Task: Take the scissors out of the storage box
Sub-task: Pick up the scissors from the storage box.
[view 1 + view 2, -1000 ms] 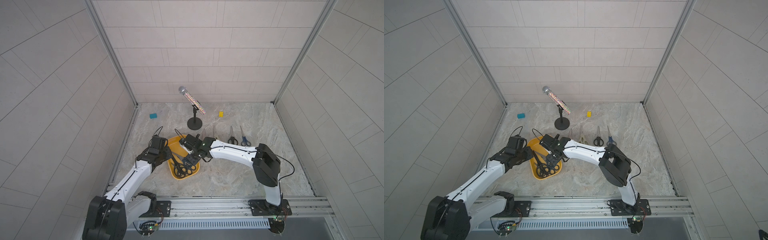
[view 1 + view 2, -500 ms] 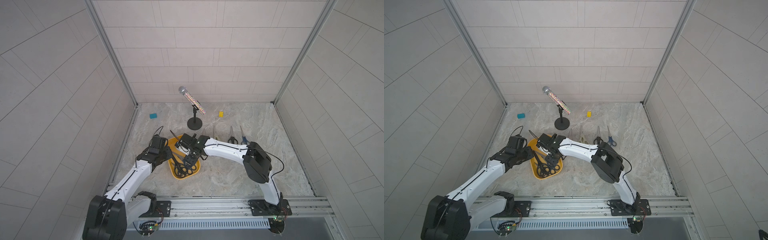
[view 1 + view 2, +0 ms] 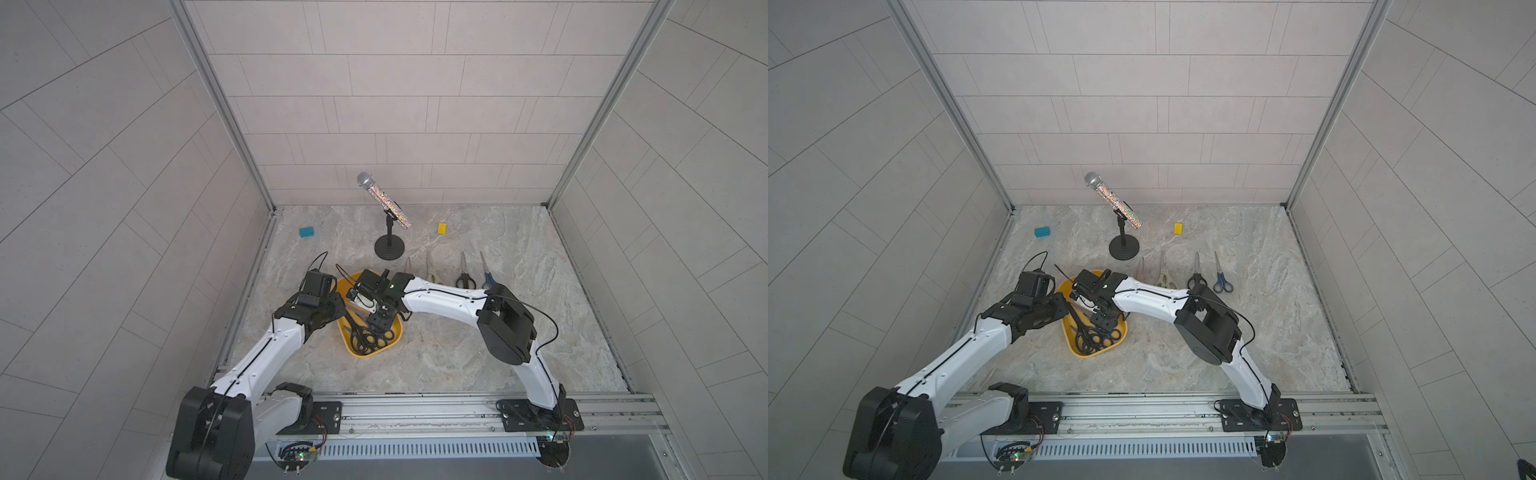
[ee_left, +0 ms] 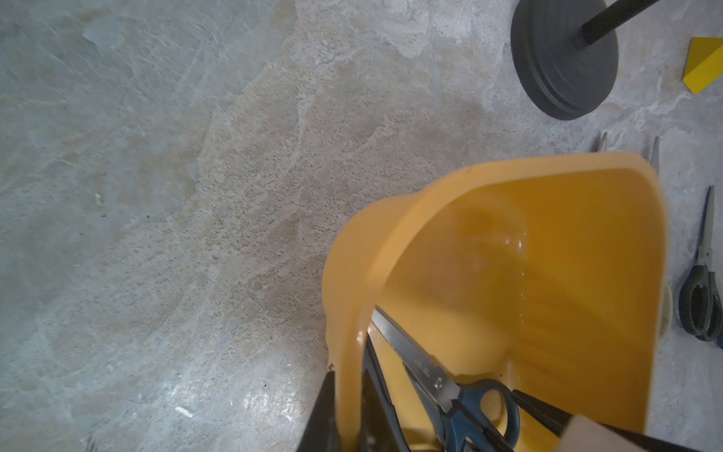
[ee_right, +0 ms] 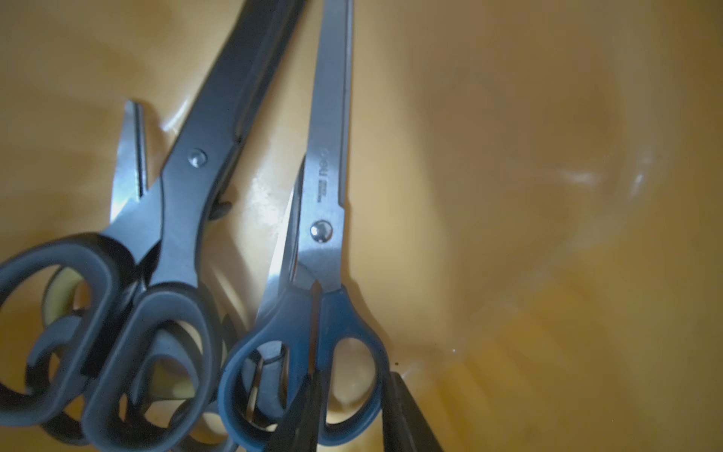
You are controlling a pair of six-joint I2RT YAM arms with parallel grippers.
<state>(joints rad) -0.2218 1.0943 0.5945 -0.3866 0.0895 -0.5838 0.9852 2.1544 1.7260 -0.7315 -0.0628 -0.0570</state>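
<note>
The yellow storage box (image 3: 397, 332) (image 3: 1077, 351) lies at the front left of the table. My left gripper (image 4: 348, 391) (image 3: 337, 309) is shut on the box's left wall, one finger outside and one inside. Several scissors (image 3: 365, 337) (image 3: 1092, 337) with black handles lie in it, next to a blue-handled pair (image 5: 324, 235) (image 4: 461, 403). My right gripper (image 5: 352, 387) (image 3: 380, 322) reaches down into the box, open. Its fingers (image 5: 399, 407) straddle one loop of the blue handle. Four more scissors lie on the table: pink (image 3: 408, 270), cream (image 3: 430, 270), black (image 3: 464, 278), blue (image 3: 487, 276).
A glittery microphone (image 3: 384, 203) on a black round-based stand (image 3: 389, 248) stands just behind the box. A small blue block (image 3: 306, 232) and a small yellow block (image 3: 442, 227) lie near the back wall. Tiled walls close in three sides.
My right arm has swung its elbow left, and its gripper has sunk lower over the scissor handles with the jaws spreading. The left arm and the box have stayed put.
</note>
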